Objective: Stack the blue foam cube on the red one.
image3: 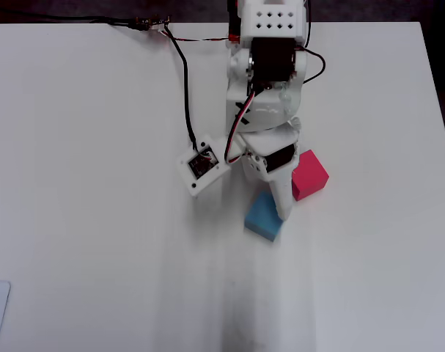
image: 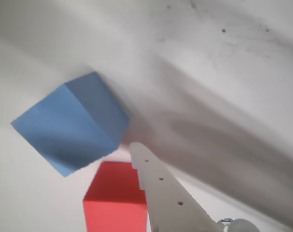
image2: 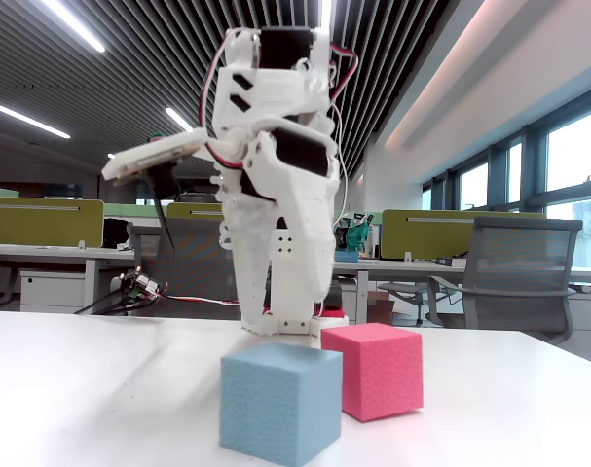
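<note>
Pincer, spread state indiscernible, hovers over the blue foam cube beside the red one on the table; centre fingers across opposite faces before closing.

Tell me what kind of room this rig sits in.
Looks like an open-plan office: rows of desks with yellow-green divider panels, a grey mesh office chair, a slatted ceiling with strip lights, and large windows on the right of the fixed view.
</note>
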`<state>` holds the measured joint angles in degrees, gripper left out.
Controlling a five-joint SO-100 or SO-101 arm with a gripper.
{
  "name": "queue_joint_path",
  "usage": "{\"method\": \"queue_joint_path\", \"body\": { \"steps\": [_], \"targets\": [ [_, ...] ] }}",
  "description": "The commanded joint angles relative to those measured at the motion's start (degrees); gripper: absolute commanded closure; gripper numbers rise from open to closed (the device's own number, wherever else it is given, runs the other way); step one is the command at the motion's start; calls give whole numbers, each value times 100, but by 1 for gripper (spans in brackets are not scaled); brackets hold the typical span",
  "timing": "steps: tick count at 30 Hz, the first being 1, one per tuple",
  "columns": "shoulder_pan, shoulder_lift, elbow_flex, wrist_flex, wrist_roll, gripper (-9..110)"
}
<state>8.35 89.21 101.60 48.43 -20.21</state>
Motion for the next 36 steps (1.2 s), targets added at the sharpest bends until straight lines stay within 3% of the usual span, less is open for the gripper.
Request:
{"method": "queue_joint_path", "body": {
  "steps": [1, 17, 36],
  "targets": [
    [88, -220, -668, 35, -229, 64],
    [79, -1143, -1318, 35, -1020, 65],
    [-132, -1573, -1116, -325, -1037, 68]
  ]
}}
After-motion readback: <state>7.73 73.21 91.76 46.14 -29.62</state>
